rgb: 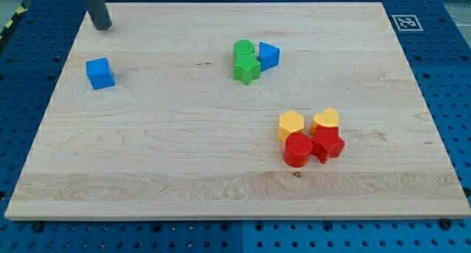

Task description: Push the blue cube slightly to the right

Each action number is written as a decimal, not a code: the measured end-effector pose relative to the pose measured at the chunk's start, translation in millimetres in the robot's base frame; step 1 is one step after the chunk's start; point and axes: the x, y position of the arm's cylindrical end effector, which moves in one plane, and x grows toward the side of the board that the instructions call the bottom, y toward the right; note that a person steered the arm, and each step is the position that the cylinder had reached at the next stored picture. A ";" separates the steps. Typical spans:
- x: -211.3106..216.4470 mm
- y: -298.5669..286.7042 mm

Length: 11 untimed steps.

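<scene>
Near the view's top left corner of the light wooden tabletop (pixel 184 135), my tip (pixel 103 27), the lower end of the straight dark rod, rests on the surface. No hand is fitted to the arm, so no open or closed state applies; the rod holds nothing.

The blue plastic cube (pixel 100 73) sits at the view's left side of the tabletop, below my tip and a little apart from it. No contact between my tip and the blue cube is visible. The blue cube stands alone, well apart from every other block.

Toward the view's top centre, three blocks form a tight cluster:
- The green cylinder-shaped block (pixel 244 48) stands at the cluster's top.
- The green star-shaped block (pixel 246 70) lies just below it, touching it.
- The blue triangular block (pixel 268 55) lies at the cluster's right side, touching the green blocks.

Toward the view's lower right, four blocks form a second cluster:
- The yellow hexagonal block (pixel 291 124) and the yellow heart-shaped block (pixel 325 120) occupy the upper row.
- The red cylinder-shaped block (pixel 298 150) and the red star-shaped block (pixel 328 143) occupy the lower row, touching each other.

A blue perforated base (pixel 441 62) surrounds the tabletop.
</scene>
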 end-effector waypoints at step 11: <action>108.6 8.8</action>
